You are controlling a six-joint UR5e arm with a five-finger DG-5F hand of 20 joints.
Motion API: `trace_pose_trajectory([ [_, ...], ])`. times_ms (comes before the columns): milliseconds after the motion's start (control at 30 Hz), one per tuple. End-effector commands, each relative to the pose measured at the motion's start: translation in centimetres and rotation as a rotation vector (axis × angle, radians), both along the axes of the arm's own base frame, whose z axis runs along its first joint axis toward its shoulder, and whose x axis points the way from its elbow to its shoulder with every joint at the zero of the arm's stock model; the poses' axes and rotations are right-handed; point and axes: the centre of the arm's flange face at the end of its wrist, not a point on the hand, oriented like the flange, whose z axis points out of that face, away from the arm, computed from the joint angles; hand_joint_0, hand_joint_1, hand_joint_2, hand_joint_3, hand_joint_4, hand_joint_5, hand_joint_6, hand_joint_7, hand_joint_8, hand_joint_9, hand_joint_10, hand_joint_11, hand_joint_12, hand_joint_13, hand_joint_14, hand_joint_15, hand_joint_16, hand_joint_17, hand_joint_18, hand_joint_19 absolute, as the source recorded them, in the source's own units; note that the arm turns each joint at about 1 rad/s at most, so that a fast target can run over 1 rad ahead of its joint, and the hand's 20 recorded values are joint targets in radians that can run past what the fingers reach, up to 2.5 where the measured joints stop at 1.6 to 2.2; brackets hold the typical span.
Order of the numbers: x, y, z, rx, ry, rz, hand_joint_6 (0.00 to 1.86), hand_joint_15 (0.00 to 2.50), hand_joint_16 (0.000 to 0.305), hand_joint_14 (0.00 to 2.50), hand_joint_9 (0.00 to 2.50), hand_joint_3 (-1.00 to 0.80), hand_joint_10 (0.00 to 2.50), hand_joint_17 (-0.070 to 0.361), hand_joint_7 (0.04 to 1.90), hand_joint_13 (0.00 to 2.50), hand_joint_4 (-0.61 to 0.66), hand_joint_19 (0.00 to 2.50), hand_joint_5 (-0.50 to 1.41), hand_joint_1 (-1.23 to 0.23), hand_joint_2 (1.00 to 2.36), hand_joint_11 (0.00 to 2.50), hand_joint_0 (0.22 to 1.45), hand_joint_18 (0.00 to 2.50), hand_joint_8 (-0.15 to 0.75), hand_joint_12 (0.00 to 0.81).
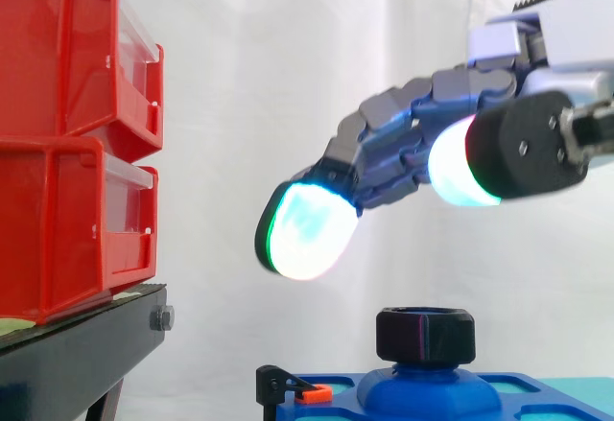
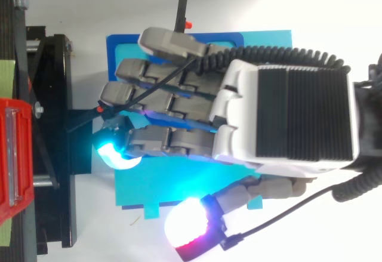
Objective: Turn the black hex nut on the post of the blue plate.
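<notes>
Side view: hand (image 1: 413,119) above black hex nut (image 1: 425,335), fingers loosely extended, gripping nothing, open air between. Nut sits on post (image 1: 429,387) of blue plate (image 1: 345,407), axis vertical. Red bins (image 1: 77,143) left, well apart.
Top view: hand (image 2: 286,119) over plate (image 2: 113,50), fingers side by side, thumb splayed.

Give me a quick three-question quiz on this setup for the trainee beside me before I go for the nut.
1. True or false: the robot's hand is touching the black hexagonal nut.
2. In the side view, the stacked red plastic bins stand: A) left of the nut; B) right of it; C) under it.
3. Fill in: above the blue plastic plate, the hand's fingers are ___ (open or shut).
Key: 1 false; 2 A; 3 open.
</notes>
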Motion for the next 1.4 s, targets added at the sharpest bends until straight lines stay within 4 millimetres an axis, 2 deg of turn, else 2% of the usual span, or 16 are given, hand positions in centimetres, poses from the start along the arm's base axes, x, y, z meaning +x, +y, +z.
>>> trace_pose_trajectory([
  [0,0.6,0.2,-1.4,-0.005,0.015,0.003,0.50,0.00,0.045,0.00,0.24,-0.50,0.00,0.102,0.71,0.15,0.16,0.00,-0.22,-0.41,1.00,0.00,0.46,0.00,0.196,0.312],
  [33,0.7,0.3,-2.0,-0.005,0.023,0.003,0.50,0.00,0.045,0.00,0.24,-0.50,0.00,0.101,0.71,0.15,0.16,0.00,-0.22,-0.41,1.00,0.00,0.46,0.00,0.196,0.312],
  [200,1.1,0.3,-1.3,-0.011,0.020,0.002,0.50,0.00,0.045,0.00,0.24,-0.50,0.00,0.101,0.71,0.16,0.16,0.00,-0.22,-0.41,1.00,0.00,0.46,0.00,0.198,0.313],
  [600,0.9,0.0,-1.5,-0.054,0.038,0.008,0.50,0.00,0.045,0.00,0.24,-0.50,0.00,0.101,0.76,0.17,0.15,0.00,-0.21,-0.40,1.00,0.00,0.46,0.00,0.200,0.315],
  [800,0.5,-0.2,-1.8,-0.062,0.077,0.025,0.50,0.00,0.045,0.00,0.22,-0.50,0.00,0.102,0.85,0.17,0.17,0.00,-0.22,-0.38,1.00,0.00,0.46,0.00,0.195,0.315],
  [967,0.3,-0.5,-2.0,-0.085,0.097,0.045,0.50,0.00,0.046,0.00,0.22,-0.50,0.00,0.103,1.02,0.18,0.19,0.00,-0.20,-0.37,1.00,0.00,0.46,0.00,0.195,0.316],
  [1367,0.0,-1.6,-1.9,-0.106,0.111,0.060,0.50,0.00,0.047,0.00,0.20,-0.50,0.00,0.105,1.03,0.19,0.18,0.00,-0.21,-0.37,1.00,0.00,0.46,0.00,0.200,0.324],
])
